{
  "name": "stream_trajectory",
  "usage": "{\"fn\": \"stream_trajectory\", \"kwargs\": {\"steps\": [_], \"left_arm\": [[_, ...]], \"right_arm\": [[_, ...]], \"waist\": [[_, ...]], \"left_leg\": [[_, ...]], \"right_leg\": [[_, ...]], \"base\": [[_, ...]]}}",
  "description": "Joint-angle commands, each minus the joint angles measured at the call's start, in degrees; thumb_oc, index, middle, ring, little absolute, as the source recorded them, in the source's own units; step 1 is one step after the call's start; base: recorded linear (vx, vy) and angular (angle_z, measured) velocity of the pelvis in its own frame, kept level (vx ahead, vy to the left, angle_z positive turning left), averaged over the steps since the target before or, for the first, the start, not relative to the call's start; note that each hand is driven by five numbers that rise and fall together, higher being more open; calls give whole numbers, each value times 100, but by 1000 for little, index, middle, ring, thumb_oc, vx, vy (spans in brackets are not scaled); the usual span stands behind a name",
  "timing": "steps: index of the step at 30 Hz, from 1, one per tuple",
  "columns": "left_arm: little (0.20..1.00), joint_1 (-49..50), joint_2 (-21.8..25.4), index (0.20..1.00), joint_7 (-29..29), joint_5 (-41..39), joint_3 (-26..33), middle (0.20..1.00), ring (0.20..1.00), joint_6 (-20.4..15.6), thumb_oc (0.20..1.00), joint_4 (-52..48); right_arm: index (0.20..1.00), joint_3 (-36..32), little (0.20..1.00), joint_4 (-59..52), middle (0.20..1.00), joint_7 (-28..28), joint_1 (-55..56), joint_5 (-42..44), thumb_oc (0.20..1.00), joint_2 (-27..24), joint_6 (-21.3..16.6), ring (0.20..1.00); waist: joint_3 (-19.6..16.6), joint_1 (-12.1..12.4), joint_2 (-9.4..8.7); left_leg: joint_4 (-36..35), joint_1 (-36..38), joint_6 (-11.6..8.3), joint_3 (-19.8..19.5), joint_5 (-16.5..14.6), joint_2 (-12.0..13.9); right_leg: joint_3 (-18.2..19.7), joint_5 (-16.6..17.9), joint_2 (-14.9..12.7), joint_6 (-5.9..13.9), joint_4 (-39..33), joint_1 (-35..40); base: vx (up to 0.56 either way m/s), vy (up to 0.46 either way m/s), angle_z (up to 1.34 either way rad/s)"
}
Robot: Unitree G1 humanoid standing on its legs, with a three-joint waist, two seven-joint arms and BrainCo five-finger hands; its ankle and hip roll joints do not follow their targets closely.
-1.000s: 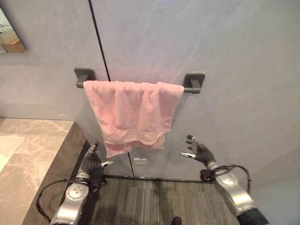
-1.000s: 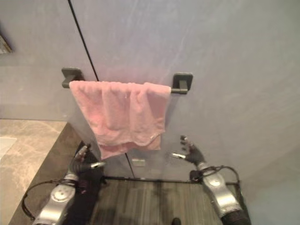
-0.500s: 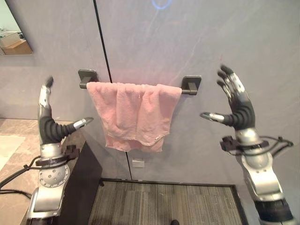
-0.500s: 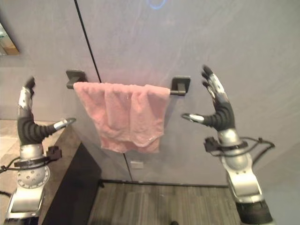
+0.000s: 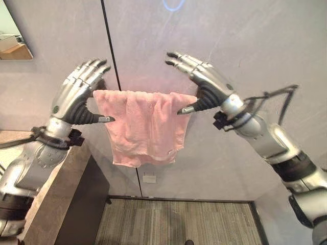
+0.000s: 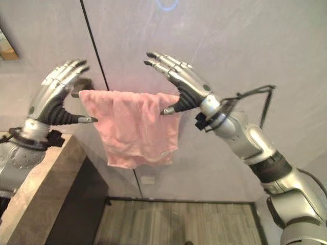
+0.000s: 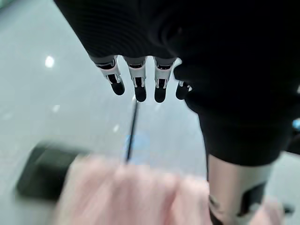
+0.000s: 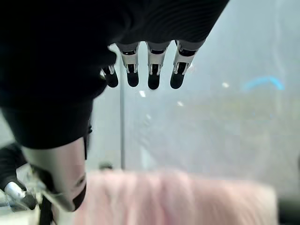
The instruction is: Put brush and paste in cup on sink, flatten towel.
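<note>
You've got a grey wall (image 5: 214, 41) across the frame w/ a dark vertical seam (image 5: 110, 56) upper left. The pink towel (image 5: 145, 125) hangs bunched, centre of frame, over a dark rail; the rail's left mount (image 6: 84, 81) peeks out behind your left hand, the right mount is hidden behind your right hand. The towel's lower hem is uneven, lower on the left. A marble-topped desk (image 5: 61, 178) sits lower left, cut off by the frame edge, so you can't see a cup, brush or paste there.

Your left hand (image 5: 76, 97) is up at the towel's left end, fingers (image 5: 94, 65) straight and relaxed above the rail, thumb pointing toward the cloth, holding nothing. Your right hand (image 5: 204, 84) reaches in from the right over the towel's right end, fingers (image 5: 176, 57) extended, thumb tip at the cloth's right edge; can't tell if it touches. Both wrist views show the towel blurred below the spread fingertips.

Vs half a sec ago: both hands were upright and well out to the sides; they've now closed in on the two ends. Towel looks unchanged.
</note>
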Motion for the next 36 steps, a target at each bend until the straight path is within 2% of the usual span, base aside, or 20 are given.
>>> {"fn": "stream_trajectory", "kwargs": {"steps": [1,2,8,11,16,21,22,28,32,36], "left_arm": [[1000,-1350,384,1000,-35,102,-886,1000,1000,44,1000,520],[1000,-1824,325,1000,-125,92,-1427,1000,1000,56,1000,876],[1000,-2535,94,1000,-75,353,-2241,1000,1000,102,1000,1451],[1000,-2647,138,1000,-119,621,-2486,1000,1000,121,1000,1526],[1000,-2308,495,1000,-314,888,-2395,1000,1000,92,1000,1297],[1000,-1746,1131,1000,-496,1361,-2349,1000,1000,12,1000,1033],[1000,-1727,1132,1000,-499,1364,-2327,1000,1000,12,1000,1021],[1000,-1044,1607,1000,-556,1691,-2132,1000,1000,-79,1000,1163],[1000,-600,1482,1000,-508,1550,-1734,1000,1000,-19,1000,1389],[1000,-64,864,1000,-395,999,-991,1000,1000,165,1000,1939]], "right_arm": [[1000,427,1000,545,1000,-135,-1057,-86,1000,225,72,1000],[1000,679,1000,882,1000,-102,-1258,-3,1000,384,128,1000],[1000,1159,1000,1585,1000,-36,-1499,-65,1000,769,179,1000],[1000,1290,1000,1671,1000,30,-1474,-241,1000,782,167,1000],[1000,1347,1000,1501,1000,232,-1199,-518,1000,491,139,1000],[1000,1427,1000,1259,1000,398,-784,-936,1000,-198,-24,1000],[1000,1427,1000,1252,1000,398,-782,-940,1000,-203,-26,1000],[1000,1739,1000,1306,1000,509,-618,-1226,1000,-1323,-211,1000],[1000,1645,1000,1531,1000,462,-402,-1144,1000,-1593,-189,1000],[1000,1258,1000,1938,1000,329,-47,-863,1000,-1463,-78,1000]], "waist": [[177,35,-115],[217,28,-120],[295,12,-123],[326,6,-98],[329,12,-55],[321,-2,13],[324,-3,11],[266,-22,24],[280,-9,34],[307,19,43]], "left_leg": [[19,-140,86,-70,28,-172],[15,-275,73,-110,79,-163],[15,-460,53,-161,128,-180],[15,-472,62,-173,116,-198],[15,-423,68,-139,70,-210],[15,-279,60,-109,-14,-213],[15,-292,64,-105,15,-217],[15,-225,24,-76,18,-204],[15,-246,5,-89,43,-191],[15,-250,-24,-87,57,-168]], "right_leg": [[102,-225,-432,594,73,191],[85,-193,-437,603,63,92],[33,-130,-471,621,46,-35],[42,-127,-488,633,46,-52],[59,-142,-512,652,48,-36],[55,-219,-520,681,55,84],[57,-193,-522,672,46,75],[5,-231,-522,698,38,149],[-31,-244,-520,698,37,159],[-88,-266,-526,699,37,191]], "base": [[-74,16,0],[-49,4,1],[-13,6,4],[13,7,0],[35,12,0],[56,10,-2],[32,5,0],[27,-3,0],[0,0,0],[0,0,0]]}}
